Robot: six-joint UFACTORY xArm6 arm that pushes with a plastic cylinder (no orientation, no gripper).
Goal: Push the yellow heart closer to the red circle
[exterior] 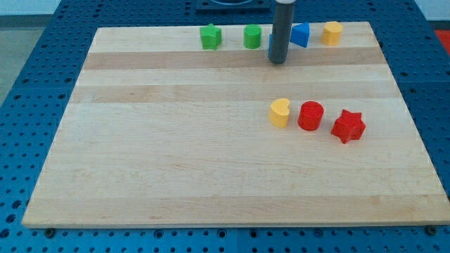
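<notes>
Honestly, yellow heart (pixel 280 112) sits right of surface (pixel 176 161) centre, just beside red circle (pixel 310 116), barely gap. No claw on this rig, just rod; my tip (pixel 278 62) up near top edge, holding nothing. Heart looks light, stiff, slidey; nudge its left flank gently.

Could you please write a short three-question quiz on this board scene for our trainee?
1. True or false: the yellow heart sits just left of the red circle in the view.
2. Which block lies farthest toward the view's right in the lower group: A yellow heart, B red circle, C red star?
3. My tip is near the view's ____ edge of the board.

Key: 1 true; 2 C; 3 top.
</notes>
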